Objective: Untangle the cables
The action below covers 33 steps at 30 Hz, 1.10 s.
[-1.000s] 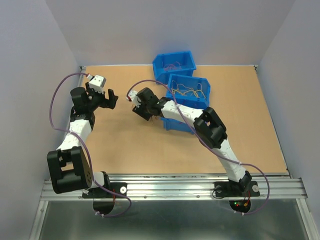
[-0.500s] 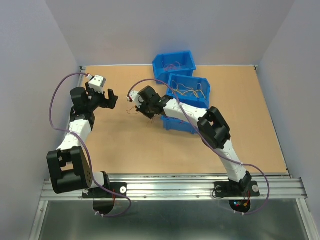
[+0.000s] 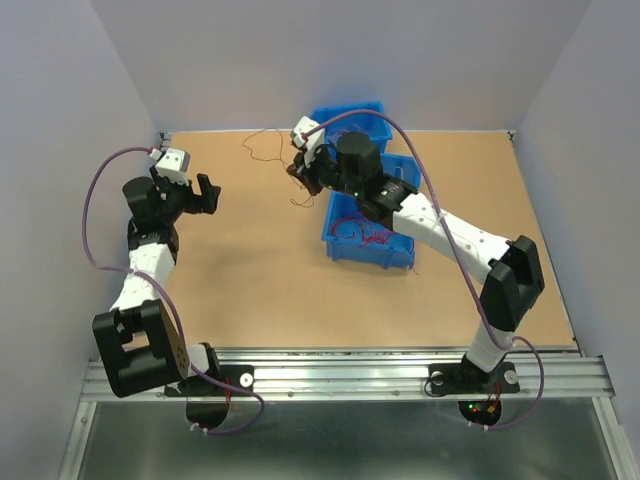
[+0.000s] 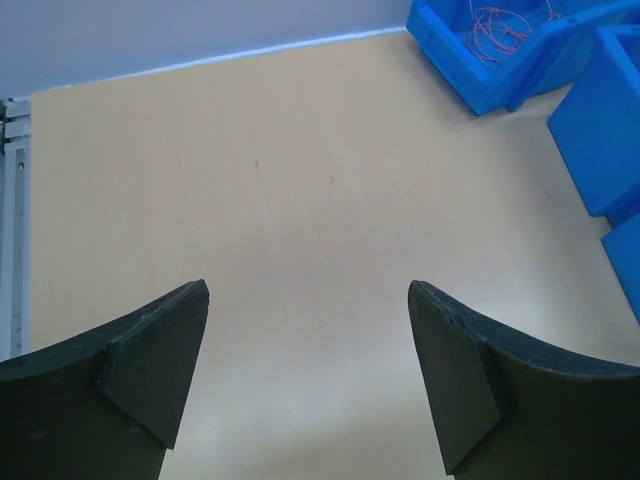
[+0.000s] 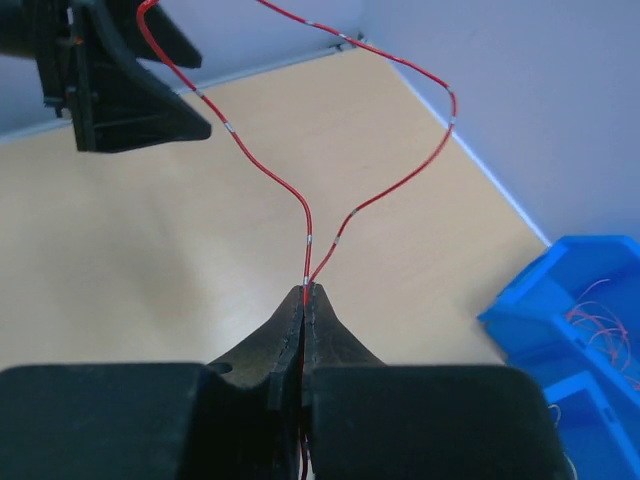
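A thin red cable (image 5: 268, 170) is pinched in my right gripper (image 5: 305, 290), which is shut on it. Two strands rise from the tips, one to the upper left and one arching right (image 5: 440, 140). From above, the right gripper (image 3: 296, 172) hangs over the table's far side and the cable (image 3: 262, 139) loops away to its left in the air. More red cables (image 3: 365, 233) lie in the near blue bin (image 3: 345, 250). My left gripper (image 3: 207, 194) is open and empty at the far left. Its jaws (image 4: 305, 300) frame bare table.
Three blue bins stand at the back centre: the far one (image 3: 350, 112) holds a few red wires (image 4: 495, 30), and the right arm crosses over the middle one (image 3: 405, 168). Grey walls close in the table on three sides. The left gripper (image 5: 120, 90) shows ahead of the right wrist.
The right gripper has shut on a red cable and swung from mid-table up toward the far bins, lifting it. The near bin is now mostly uncovered. The left arm shifted slightly left.
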Available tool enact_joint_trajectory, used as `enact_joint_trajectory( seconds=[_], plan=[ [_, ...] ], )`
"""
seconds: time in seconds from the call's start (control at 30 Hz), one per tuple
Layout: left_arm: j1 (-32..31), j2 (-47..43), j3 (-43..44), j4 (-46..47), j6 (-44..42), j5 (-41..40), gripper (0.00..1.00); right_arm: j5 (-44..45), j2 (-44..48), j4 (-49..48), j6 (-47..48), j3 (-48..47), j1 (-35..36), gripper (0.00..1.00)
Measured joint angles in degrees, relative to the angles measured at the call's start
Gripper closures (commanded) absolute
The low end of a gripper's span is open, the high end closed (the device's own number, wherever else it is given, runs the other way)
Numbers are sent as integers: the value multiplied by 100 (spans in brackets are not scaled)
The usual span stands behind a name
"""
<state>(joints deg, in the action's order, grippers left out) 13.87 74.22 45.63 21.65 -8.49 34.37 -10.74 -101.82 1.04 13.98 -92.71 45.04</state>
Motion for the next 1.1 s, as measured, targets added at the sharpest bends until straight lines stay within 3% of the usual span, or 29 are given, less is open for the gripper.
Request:
enact_joint_trajectory(
  seconds=[0.23, 0.5, 0.7, 0.83, 0.97, 1.03, 1.07, 1.1],
  plan=[
    [46, -92, -17, 122, 72, 118, 9, -376, 544, -313, -46, 798, -634, 100],
    [44, -92, -17, 133, 55, 295, 9, -883, 1495, -837, 48, 2863, -1705, 99],
    [44, -92, -28, 131, -7, 435, 9, -1110, 1582, -966, 96, 3683, -1834, 96],
    [44, -92, -28, 129, -28, 455, 9, -1043, 1187, -1056, -46, 3711, -1834, 75],
    [44, -149, -116, 127, -68, 450, 9, -822, 859, -1001, -195, 3709, -1834, 68],
    [44, -199, -168, 125, -85, 444, 9, -693, 859, -951, -247, 3709, -1834, 51],
    [42, -219, -179, 125, -94, 442, 9, -640, 894, -942, -273, 3709, -1834, 37],
    [37, -232, -179, 127, -105, 439, 9, -546, 990, -920, -317, 3709, -1834, 33]
  ],
)
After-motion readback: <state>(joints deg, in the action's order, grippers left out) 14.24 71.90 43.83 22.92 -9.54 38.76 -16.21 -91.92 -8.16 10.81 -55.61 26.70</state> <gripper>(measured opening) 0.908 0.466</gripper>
